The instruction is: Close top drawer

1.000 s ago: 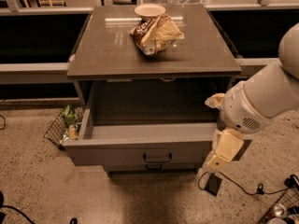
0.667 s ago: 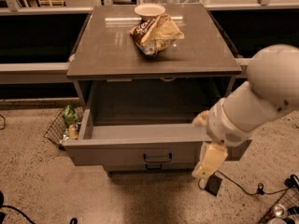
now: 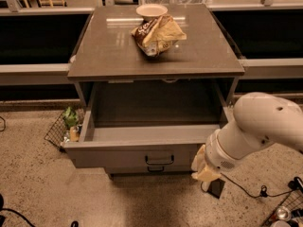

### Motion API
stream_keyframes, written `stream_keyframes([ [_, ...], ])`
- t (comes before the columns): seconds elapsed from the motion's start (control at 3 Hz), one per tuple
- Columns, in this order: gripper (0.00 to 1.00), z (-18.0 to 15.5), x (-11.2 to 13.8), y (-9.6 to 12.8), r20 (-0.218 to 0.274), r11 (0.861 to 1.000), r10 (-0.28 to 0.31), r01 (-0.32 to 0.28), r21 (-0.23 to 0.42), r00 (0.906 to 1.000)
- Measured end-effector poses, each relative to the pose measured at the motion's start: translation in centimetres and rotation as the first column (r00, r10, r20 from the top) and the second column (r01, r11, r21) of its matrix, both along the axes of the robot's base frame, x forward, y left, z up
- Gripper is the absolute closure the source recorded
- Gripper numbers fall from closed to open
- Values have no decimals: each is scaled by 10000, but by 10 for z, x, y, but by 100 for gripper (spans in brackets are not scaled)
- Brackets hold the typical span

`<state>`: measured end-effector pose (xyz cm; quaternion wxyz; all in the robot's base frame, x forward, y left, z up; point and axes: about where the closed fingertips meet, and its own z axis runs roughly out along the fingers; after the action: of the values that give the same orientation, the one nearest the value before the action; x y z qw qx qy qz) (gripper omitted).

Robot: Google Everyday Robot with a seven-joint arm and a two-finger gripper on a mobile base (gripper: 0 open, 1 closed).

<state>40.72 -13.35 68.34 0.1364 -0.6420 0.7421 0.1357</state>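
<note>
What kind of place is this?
Probably an office or lab test area: a grey cabinet with its top drawer open, cables on the speckled floor, and the gripper by the drawer's right front corner.

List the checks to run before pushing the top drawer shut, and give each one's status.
1. Top drawer pulled out, needs closing: ok.
2. Nothing visible sticking above its rim: ok.
3. Tool touching the drawer front: cannot tell.
4. Tool centred on the front: not ok, it sits low at the picture-right corner.
5. Chip bag and bowl back from the cabinet top edge: ok.
</note>
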Motion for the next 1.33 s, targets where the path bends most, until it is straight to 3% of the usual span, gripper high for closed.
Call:
stream_keyframes([
  [0.33, 87, -33, 5, -18, -123, 9990, -442, 442, 21, 9989],
  [0.67, 100, -54, 20, -35, 12, 9958, -899, 899, 179, 9959],
  [1.33, 100, -62, 48, -51, 694, 9899, -1368, 1338, 469, 9882],
])
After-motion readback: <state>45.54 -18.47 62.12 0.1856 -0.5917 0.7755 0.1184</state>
